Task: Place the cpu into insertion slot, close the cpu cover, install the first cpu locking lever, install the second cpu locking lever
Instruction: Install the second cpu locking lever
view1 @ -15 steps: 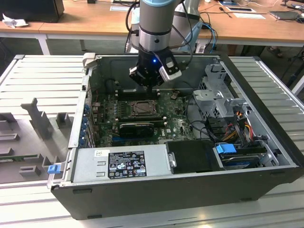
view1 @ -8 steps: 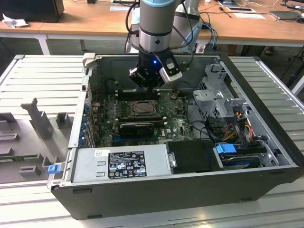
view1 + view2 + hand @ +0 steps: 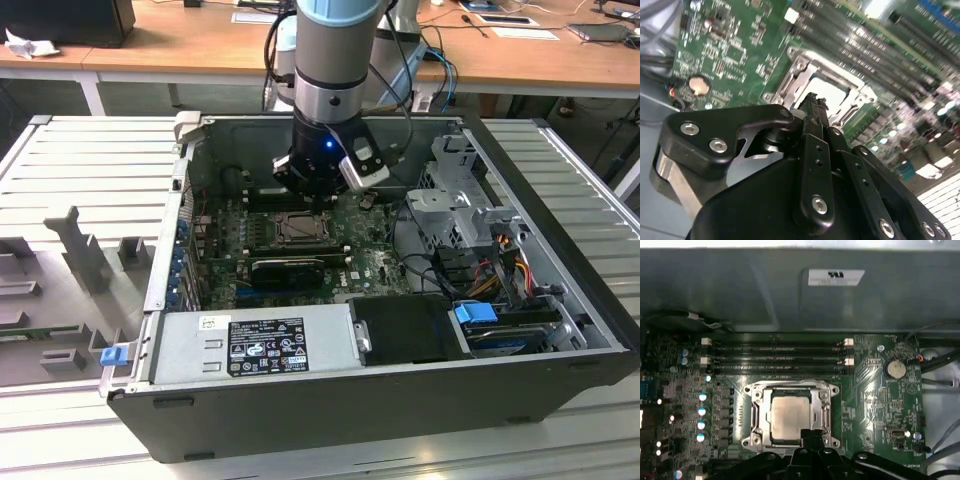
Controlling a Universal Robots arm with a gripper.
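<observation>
First wrist view shows the cpu (image 3: 789, 413) already seated in the insertion slot (image 3: 761, 437), with the cpu cover (image 3: 790, 388) lying closed around it. Whether either locking lever is latched I cannot tell. Directly above the socket, the gripper (image 3: 811, 434) hangs, its jaws drawn together on nothing.

Robotics lab/workshop: open PC case (image 3: 560, 390) on metal bench (image 3: 90, 160), wooden desks (image 3: 200, 45) w/ cables behind.

The silvery cpu (image 3: 789, 416) lies flat in the insertion slot (image 3: 763, 439) (cpu cover (image 3: 790, 388) closed).
</observation>
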